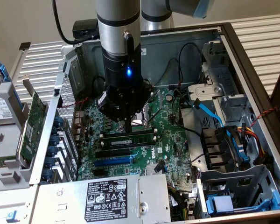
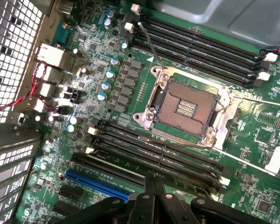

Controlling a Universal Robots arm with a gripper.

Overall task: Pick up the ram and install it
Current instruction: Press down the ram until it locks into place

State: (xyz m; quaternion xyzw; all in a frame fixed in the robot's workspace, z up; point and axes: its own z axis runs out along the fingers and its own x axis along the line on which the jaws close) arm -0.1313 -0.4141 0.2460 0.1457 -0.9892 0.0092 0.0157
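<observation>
While the robot's hand (image 1: 122,124) hangs clenched just above the green circuit board (image 1: 170,135), the ram (image 1: 130,138) lies seated lengthwise in a memory slot directly beneath its fingertips.

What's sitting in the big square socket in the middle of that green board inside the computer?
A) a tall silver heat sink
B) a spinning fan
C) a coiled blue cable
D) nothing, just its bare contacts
D: the square socket lies open inside its metal frame, with its grid of contacts exposed and nothing mounted on it.
</observation>
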